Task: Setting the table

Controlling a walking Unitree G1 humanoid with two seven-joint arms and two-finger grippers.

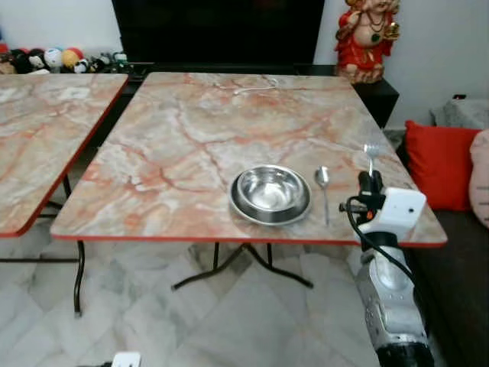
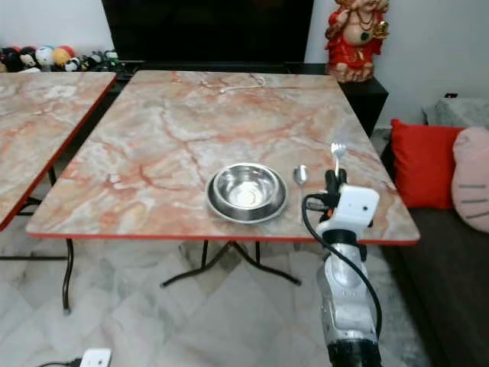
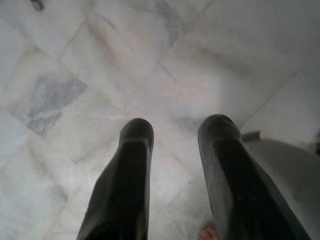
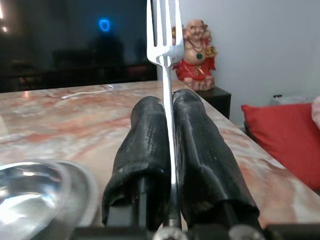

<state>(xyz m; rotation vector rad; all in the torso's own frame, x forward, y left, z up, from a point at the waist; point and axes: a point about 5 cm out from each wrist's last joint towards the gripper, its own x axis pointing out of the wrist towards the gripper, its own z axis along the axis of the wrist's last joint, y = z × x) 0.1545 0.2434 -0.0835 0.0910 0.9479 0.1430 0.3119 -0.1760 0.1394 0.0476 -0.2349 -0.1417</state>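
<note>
With the bowl (image 1: 270, 190) already sitting in its plate (image 1: 241, 208) near the front edge of the table (image 1: 176, 138) and a spoon (image 1: 323, 186) laid just to its right, the place looks nearly set, and the fork (image 4: 165, 55) seems to be the last piece. The right gripper (image 4: 170, 150) hovers over the table's front right corner, beyond the spoon, probably so the fork can go down alongside it. It carries the fork nearly level, tines pointing forward, the handle pinched between the two black fingers (image 4: 200, 150), which are closed tight on it with barely a gap. From here I can't quite tell how far above the tabletop the handle's end is. The left gripper (image 3: 172, 150) hangs idle over the marble floor (image 3: 75, 60), its fingers apart and holding nothing.
</note>
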